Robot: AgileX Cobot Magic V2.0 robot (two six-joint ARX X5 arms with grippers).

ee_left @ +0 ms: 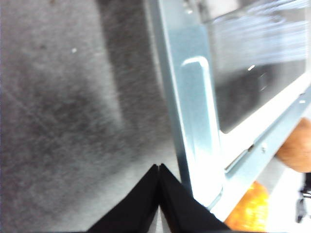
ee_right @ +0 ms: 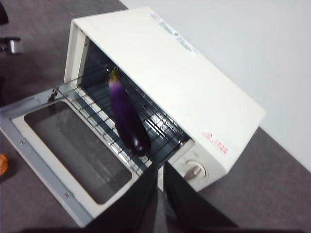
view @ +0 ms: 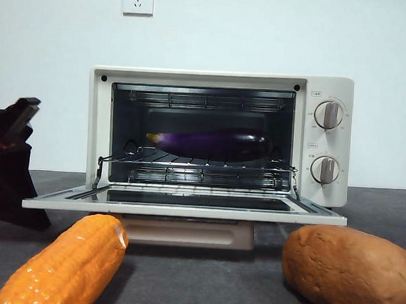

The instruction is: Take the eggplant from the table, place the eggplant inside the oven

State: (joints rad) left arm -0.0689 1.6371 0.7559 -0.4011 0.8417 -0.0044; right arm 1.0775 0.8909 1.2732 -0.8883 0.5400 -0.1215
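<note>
- One glossy purple eggplant [view: 210, 142] lies lengthwise on the wire rack [view: 195, 166] inside the open oven [view: 329, 90].
- Left gripper [ee_left: 159, 167], jaws pressed together, hangs beside the lowered door [ee_left: 194, 121].
- Right gripper [ee_right: 160, 167], jaws nearly touching and empty, hovers above; only its view shows the oven's top.

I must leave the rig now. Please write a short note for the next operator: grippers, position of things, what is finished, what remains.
Left gripper: shut, empty, low beside the outer corner of the open oven door.
Right gripper: nearly shut, empty, raised above the oven, looking down on it.
Eggplant: lying on the wire rack inside the oven.
Corn cob and potato: on the table in front.
Done: eggplant is in the oven.
Left: closing the oven door; the door is open.
</note>
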